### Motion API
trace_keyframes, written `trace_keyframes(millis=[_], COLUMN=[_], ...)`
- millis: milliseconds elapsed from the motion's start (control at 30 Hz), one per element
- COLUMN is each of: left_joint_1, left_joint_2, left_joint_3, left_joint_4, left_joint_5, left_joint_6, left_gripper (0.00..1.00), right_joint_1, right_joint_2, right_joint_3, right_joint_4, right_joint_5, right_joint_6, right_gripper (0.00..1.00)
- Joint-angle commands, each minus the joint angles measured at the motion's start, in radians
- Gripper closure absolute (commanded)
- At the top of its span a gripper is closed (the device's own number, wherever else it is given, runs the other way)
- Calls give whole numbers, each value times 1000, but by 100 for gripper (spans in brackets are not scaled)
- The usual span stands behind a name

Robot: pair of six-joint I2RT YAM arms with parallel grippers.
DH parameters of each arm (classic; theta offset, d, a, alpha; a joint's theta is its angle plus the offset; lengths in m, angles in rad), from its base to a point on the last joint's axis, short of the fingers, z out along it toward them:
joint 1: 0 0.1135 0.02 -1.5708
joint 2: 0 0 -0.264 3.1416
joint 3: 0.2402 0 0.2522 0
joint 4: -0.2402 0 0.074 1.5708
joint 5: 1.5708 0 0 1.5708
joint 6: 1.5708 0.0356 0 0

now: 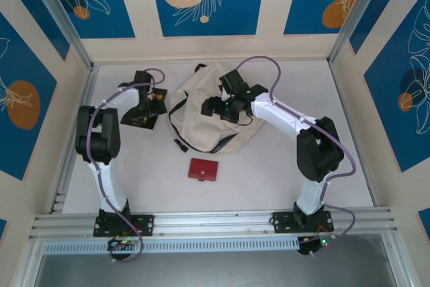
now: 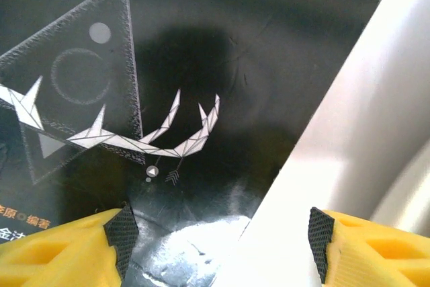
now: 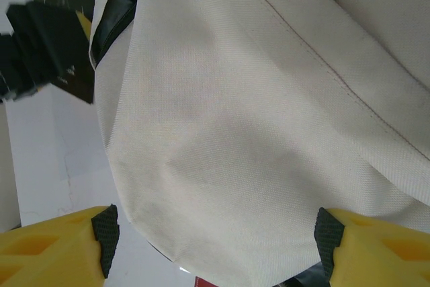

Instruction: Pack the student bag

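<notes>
Toward the back left of the surface [image 1: 282, 179], the left end effector [image 1: 150, 97] [image 2: 218, 233] hangs over a black book [image 1: 138, 120] [image 2: 201, 65], its 2 fingers spread apart above the cover's edge. The student bag [image 1: 201, 122] [image 3: 235, 132] lies slumped near the middle of the back edge. The right end effector [image 1: 218, 107] [image 3: 215, 240] sits over its cream fabric, fingers apart. A red wallet [image 1: 203, 170] lies just in front of the bag.

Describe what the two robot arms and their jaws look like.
The left arm and right arm are white tubular links with bulky black joints, each trailed by a purple cable. Jaws are yellow plastic with black ribbed pads.
</notes>
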Motion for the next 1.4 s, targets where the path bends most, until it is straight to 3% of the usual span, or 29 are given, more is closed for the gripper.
trace_keyframes(millis=[0,267,500,700,1067,1167,1367], left_joint_1=[-45,-93,-97,19,262,292,319], left_joint_2=[-31,-251,-378,-386,-345,-311,-308], left_joint_3=[-123,-407,-351,-256,-319,-321,-316], left_joint_4=[-111,-58,-100,-115,-9,9,13], left_joint_5=[-7,-9,49,-18,19,51,43], left_joint_6=[-33,-132,-88,-36,-66,-74,-78], left_gripper=[29,30,26,23,18,19,24], right_joint_1=[5,8,52,148,317,348,385], right_joint_2=[3,-5,48,141,464,556,725], right_joint_3=[14,24,120,242,611,688,826], right_joint_4=[3,-1,-33,-30,-60,-52,-92], right_joint_5=[-13,18,58,48,-15,-6,113], right_joint_6=[9,2,-26,-17,11,-4,-129], right_gripper=[21,22,22,29,50,58,61])
